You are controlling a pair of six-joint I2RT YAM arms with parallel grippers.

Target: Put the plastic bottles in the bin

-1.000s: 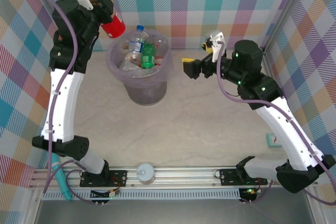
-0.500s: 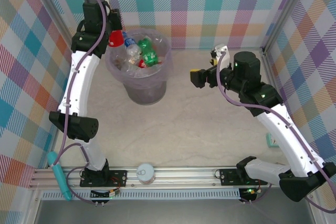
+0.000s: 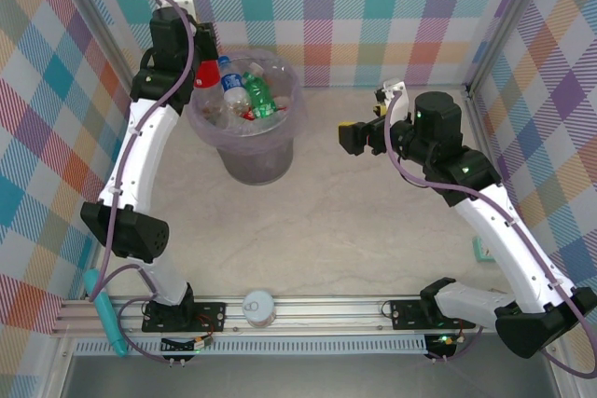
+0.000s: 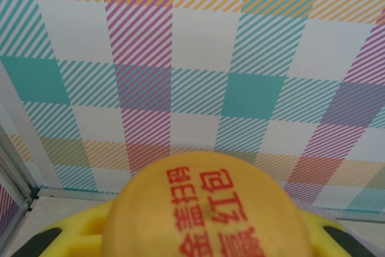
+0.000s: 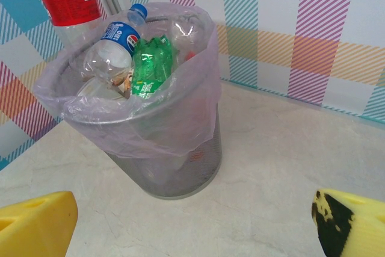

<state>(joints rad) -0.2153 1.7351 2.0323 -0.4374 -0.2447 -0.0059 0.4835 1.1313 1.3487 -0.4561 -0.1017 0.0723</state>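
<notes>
1. The drop-off step is judged to be in hand: a red-labelled bottle [image 3: 207,74] is clenched in the left jaws and held just above the left rim of the bin [image 3: 256,160].
2. The next move is judged to call for the bottle to be carried a little further over the opening before it is let go. At the rim it could be tipped outward by the heap inside.
3. The right jaws are spread wide with nothing in them. They are held well to the right of the bin, above the bench [image 3: 354,221], and pointed toward it.
4. The bin is lined with a lilac bag [image 5: 180,118] and is heaped nearly to the rim. A blue-labelled bottle [image 5: 111,40], a green bottle [image 5: 147,64] and several clear ones are seen inside.
5. The task is therefore judged to be far along.
6. A white canister [image 3: 258,306] is seen on the rail at the near edge.
</notes>
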